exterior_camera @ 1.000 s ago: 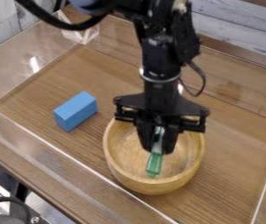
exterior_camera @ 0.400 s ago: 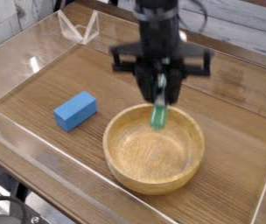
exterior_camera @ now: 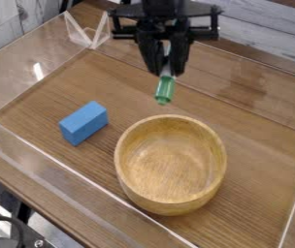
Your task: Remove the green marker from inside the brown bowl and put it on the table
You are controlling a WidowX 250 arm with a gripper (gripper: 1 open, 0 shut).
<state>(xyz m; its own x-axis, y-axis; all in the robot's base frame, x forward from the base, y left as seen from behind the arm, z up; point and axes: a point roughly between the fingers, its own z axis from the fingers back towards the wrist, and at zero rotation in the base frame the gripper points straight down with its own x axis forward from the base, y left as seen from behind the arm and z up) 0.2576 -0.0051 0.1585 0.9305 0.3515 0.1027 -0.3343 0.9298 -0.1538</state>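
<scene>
The green marker hangs upright in the air, green cap downward, above the table just behind the brown bowl. My gripper points down and is shut on the marker's upper end, near the top of the camera view. The wide wooden bowl stands on the table below and in front of the marker, with nothing lying in it. Most of the marker's white barrel is hidden between the black fingers.
A blue block lies on the table to the left of the bowl. Low clear acrylic walls run around the table's edges.
The gripper has risen out of the bowl with the marker in it and moved back toward the far side. The bowl that held the marker now holds nothing.
</scene>
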